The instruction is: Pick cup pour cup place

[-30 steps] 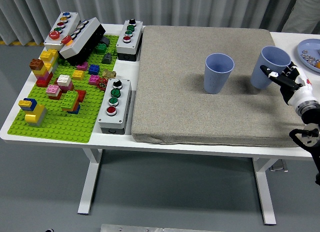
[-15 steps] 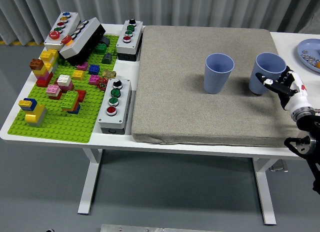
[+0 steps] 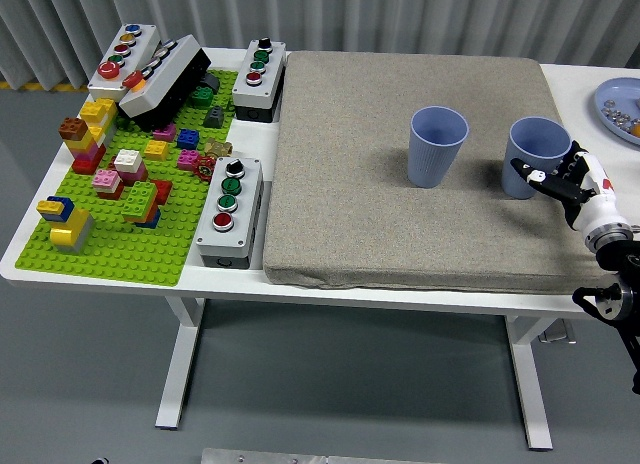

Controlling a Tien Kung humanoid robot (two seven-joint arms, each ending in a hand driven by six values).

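Two blue cups stand upright on the grey mat (image 3: 400, 234): the left cup (image 3: 437, 145) stands free. The right hand (image 3: 560, 179) grasps the right cup (image 3: 535, 156). Four button boxes (image 3: 230, 210) share the tabletop (image 3: 575, 84).

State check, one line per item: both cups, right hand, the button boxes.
Left cup: upright on the mat, free.
Right cup: upright on the mat, right hand at its side.
Right hand: fingers beside the cup; grip can't be confirmed.
Button boxes: near one, far one and back-left one flat; black box tilted on the green baseplate.
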